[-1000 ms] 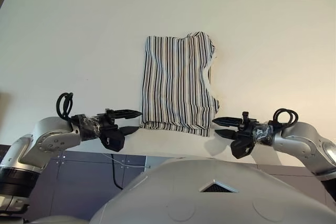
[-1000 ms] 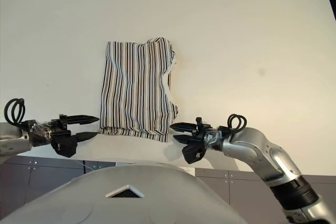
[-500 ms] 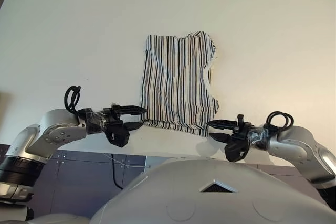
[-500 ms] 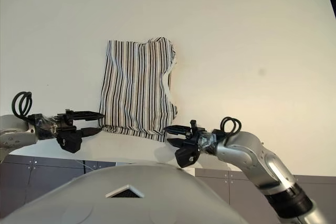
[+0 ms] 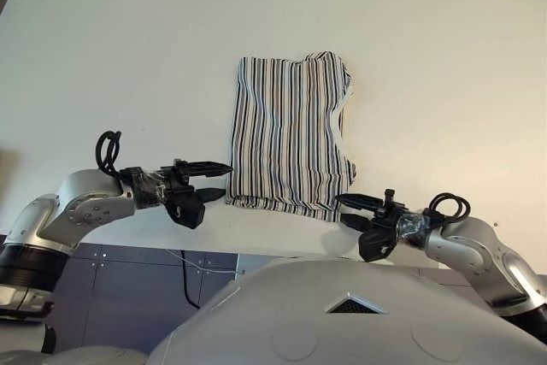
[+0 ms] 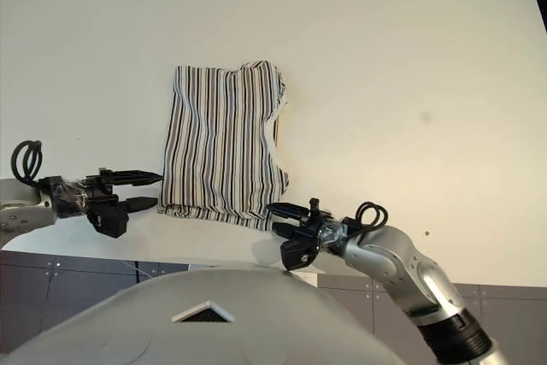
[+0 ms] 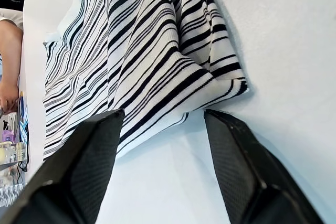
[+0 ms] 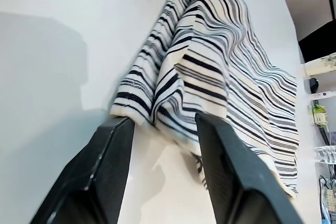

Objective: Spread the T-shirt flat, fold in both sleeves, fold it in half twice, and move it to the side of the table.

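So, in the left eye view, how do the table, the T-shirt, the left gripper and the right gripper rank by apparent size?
1. table, the largest by far
2. T-shirt
3. left gripper and right gripper: both open, and they look about the same size, so I do not rank them.

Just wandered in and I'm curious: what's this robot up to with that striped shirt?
A humanoid robot is folding a striped T-shirt lying on a white table, already folded into a narrow rectangle. Its left gripper and right gripper, both open, sit at the shirt's two near corners, holding nothing yet.
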`<state>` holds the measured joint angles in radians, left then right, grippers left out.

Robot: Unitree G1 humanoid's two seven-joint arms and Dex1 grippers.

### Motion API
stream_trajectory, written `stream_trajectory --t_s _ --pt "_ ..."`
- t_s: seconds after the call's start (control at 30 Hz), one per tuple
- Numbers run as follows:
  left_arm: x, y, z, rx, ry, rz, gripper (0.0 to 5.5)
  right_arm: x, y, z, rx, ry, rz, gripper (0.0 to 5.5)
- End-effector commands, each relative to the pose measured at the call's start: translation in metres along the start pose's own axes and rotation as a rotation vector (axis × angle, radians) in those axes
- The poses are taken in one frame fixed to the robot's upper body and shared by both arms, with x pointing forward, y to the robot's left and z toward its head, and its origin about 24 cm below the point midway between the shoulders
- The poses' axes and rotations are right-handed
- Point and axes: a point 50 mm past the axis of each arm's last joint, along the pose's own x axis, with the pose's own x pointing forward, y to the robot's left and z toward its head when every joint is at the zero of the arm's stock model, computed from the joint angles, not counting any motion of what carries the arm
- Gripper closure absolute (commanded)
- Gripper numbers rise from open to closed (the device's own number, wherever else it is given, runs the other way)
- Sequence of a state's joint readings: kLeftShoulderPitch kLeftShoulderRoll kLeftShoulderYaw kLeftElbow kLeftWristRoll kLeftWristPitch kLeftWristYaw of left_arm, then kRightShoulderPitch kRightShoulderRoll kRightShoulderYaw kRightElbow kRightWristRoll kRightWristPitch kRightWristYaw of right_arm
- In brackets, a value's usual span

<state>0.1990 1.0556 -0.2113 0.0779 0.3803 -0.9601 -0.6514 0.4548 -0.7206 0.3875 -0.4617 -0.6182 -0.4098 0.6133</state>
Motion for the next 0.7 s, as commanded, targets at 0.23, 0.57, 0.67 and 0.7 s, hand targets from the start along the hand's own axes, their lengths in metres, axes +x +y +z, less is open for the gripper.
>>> stream_trajectory --t_s 0.23,0.57,0.67,0.7 --pt "0.016 -0.008 -0.002 -0.003 -0.038 -0.069 3.24 0.015 -0.012 -0.014 -0.031 0.042 0.024 3.70" --pt "0.024 -0.012 0.003 0.011 -0.099 -0.030 5.09 0.012 -0.012 -0.023 -0.034 0.014 0.057 5.40" --pt "0.023 -0.009 0.000 -0.038 -0.099 0.007 5.39 0.012 -0.012 -0.024 0.027 -0.015 0.029 5.40" --pt "0.022 -0.003 0.001 -0.114 -0.100 0.050 5.39 0.011 -0.014 -0.021 0.089 -0.034 0.008 5.40"
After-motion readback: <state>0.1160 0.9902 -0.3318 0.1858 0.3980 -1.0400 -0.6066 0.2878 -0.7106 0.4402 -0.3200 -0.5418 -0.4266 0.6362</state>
